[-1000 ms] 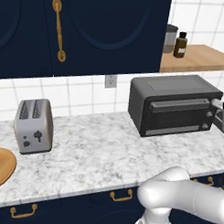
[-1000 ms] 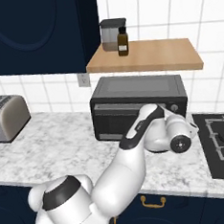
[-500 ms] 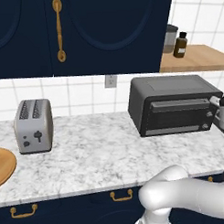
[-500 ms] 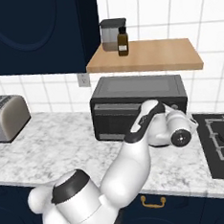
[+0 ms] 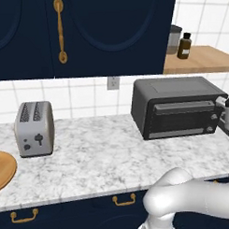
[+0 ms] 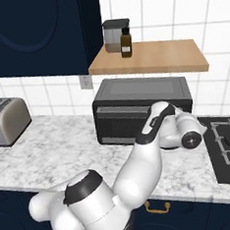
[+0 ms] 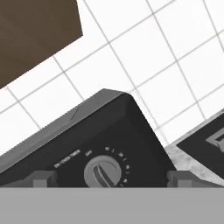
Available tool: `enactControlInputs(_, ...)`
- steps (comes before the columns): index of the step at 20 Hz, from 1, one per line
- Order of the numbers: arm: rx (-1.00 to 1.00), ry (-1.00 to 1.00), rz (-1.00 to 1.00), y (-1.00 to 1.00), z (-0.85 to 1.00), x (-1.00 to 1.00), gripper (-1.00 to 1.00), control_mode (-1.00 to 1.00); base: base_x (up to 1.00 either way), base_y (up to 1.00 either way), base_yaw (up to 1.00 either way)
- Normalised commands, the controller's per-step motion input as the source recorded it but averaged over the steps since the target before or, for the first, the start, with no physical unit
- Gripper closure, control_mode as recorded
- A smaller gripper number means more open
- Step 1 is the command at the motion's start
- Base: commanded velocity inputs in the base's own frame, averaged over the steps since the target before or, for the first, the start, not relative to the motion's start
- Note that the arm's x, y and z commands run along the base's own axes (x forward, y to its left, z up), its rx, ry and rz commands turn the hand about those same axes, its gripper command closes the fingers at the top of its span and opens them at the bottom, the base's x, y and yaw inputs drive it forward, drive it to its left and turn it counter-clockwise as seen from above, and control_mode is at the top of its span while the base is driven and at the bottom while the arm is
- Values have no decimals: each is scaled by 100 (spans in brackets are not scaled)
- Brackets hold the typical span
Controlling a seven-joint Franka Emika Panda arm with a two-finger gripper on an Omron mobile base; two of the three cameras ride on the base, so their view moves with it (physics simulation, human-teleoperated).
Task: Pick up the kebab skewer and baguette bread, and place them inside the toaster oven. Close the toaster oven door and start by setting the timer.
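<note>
Left base view: the toaster oven [image 5: 177, 107] stands on the marble counter [image 5: 101, 158] at about 2 o'clock from the picture's middle, its long axis running left to right along the tiled wall, and the toaster oven door [image 5: 182, 118] stands shut and upright, its glass facing the camera. Against half a second ago the hand has slid a little further right; now just a sliver of it shows at the right edge, at 3 o'clock from the oven's knob column. A silver toaster [image 5: 34, 128] sits well apart at 9 o'clock, with a wooden plate [image 5: 0, 171] at the left edge below it.

Right base view: the arm has stretched further out, and the hand now hangs just beside the oven's right front corner, at 4 o'clock from the door, closer to the stove top [image 6: 228, 151] than before. The oven sits under a wooden shelf [image 6: 149, 58] carrying a canister [image 6: 114, 35] and a brown bottle [image 6: 126, 42].

Hand view: the gripper [image 7: 109, 178] is spread wide and grasping nothing, its two fingertips [image 7: 41, 179] flanking a round knob [image 7: 103, 173] at 6 o'clock. The oven's control end lies straight ahead, tilted, its top edge rising toward 2 o'clock.
</note>
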Motion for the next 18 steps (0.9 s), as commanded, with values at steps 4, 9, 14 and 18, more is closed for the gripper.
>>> enactControlInputs(4,0,0,0,-1,-11,1,-100,-100,0,0,0)
enactControlInputs(9,0,0,0,1,-2,5,-100,-100,0,0,0)
enactControlInputs(14,0,0,0,8,-2,9,-100,-100,0,0,0)
enactControlInputs(18,0,0,0,11,-1,6,-100,-100,0,0,0)
